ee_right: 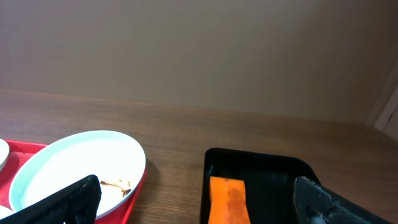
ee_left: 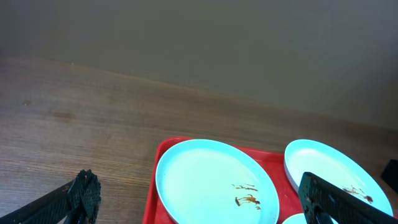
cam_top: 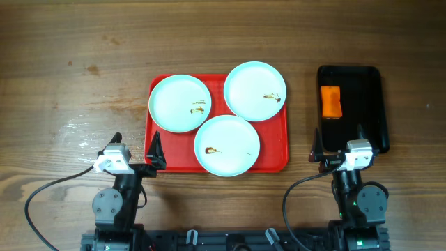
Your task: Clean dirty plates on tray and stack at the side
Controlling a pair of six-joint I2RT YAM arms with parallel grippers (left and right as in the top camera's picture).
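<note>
The tray [cam_top: 273, 150] is big and red. It lies in the middle of the brown wooden counter [cam_top: 70, 84], the biggest thing we see. To the right of it, a little apart, lies a thinner black tray [cam_top: 366, 104].

On the red tray we count three round pale plates. The left plate [cam_top: 180, 103] and the right plate [cam_top: 255, 91] are on the far side. The near plate [cam_top: 227, 145] sits in front, between those two. Their edges come very close, and we cannot tell if they touch. The right plate pokes a bit past the tray's far rim.

The left gripper [cam_top: 137, 145] is by the near left corner of the red tray. Its jaws are wide apart and hold nothing, and one tip is right at the tray's left rim. The right gripper [cam_top: 339, 139] is at the near end of the black tray. Its jaws are wide apart too, with nothing in them.

An orange block [cam_top: 331, 102] lies in the far part of the black tray.

Each plate has a little brown-yellow smear [cam_top: 198, 106] on it.
</note>
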